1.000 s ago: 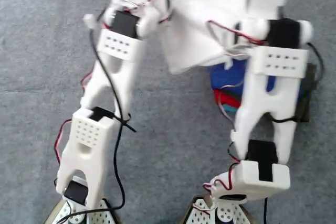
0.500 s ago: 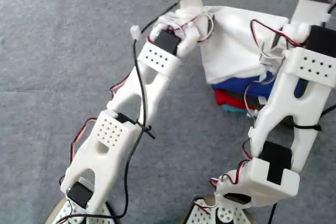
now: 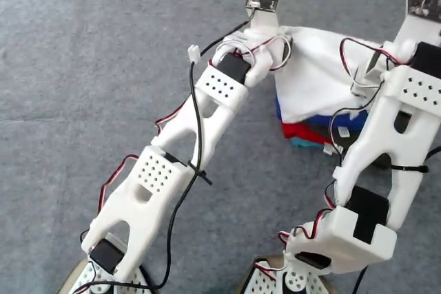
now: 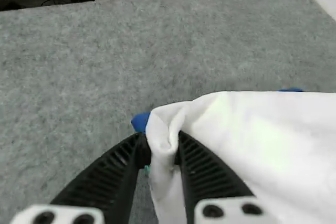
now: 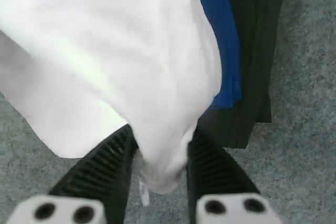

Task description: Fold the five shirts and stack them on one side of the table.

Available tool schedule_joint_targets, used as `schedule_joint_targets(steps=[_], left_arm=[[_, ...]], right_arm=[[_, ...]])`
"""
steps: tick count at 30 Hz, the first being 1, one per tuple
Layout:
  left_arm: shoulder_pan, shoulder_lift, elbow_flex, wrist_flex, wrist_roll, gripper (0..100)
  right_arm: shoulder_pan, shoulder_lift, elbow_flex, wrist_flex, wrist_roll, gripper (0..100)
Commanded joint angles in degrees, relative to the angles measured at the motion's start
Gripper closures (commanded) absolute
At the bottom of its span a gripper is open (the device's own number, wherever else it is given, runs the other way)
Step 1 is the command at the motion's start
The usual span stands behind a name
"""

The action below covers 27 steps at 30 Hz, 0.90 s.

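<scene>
Your grey felt-covered desk (image 3: 83, 67) runs across the whole high view. Both arms rise from the near edge and stretch toward the far right part of it. The left arm (image 3: 172, 163) slants across the middle, and the right arm (image 3: 379, 149) stands along the right edge.

Between their wrists hangs the white shirt (image 3: 317, 74), the largest piece of cloth in sight. It is spread loosely and draped over the pile (image 3: 310, 129) of folded shirts at the far right of the desk, covering most of its top.

Below the white cloth, on the near side of the pile, you can see the blue shirt (image 3: 279, 111). The red shirt (image 3: 303, 131) lies under it, and a thin edge of the teal shirt (image 3: 303, 144) is lowest, against the felt. From the right wrist, a dark shirt (image 5: 257, 51) lies under the blue one and juts out past it onto the desk. You cannot tell where it sits among the red and teal layers.

Your left claw (image 4: 160, 141) is clamped on a bunched corner of the white shirt, with the fabric squeezed between the ribbed black fingers (image 4: 121, 163). A speck of blue shows just beyond that corner. Your right claw (image 5: 161, 136) is likewise pinched on another fold of the white shirt, with the cloth bulging out between its fingers above the dark shirt's edge.
</scene>
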Motion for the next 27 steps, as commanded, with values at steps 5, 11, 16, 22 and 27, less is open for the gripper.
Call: schedule_joint_targets(steps=[5,11,16,22,27], left_arm=[[1.8,-1.4,-3.9,6.4,0.4,82],[-0.9,-1.4,-13.2,13.5,0.4,82],[-5.9,-1.4,-22.0,20.7,0.3,83],[-14.2,-6.9,-21.6,32.4,-4.9,95],[-20.3,-8.0,-22.1,44.5,-14.5,97]], right_arm=[[1.2,-3.5,-0.3,-0.4,0.1,52.3],[0.8,-4.2,-0.7,0.4,-0.3,52.1],[0.7,-8.7,-1.9,0.4,-0.4,72.7],[-4.3,-13.8,-1.9,0.9,-0.4,89.5],[-17.8,-14.5,2.9,6.1,-0.1,98.5]])
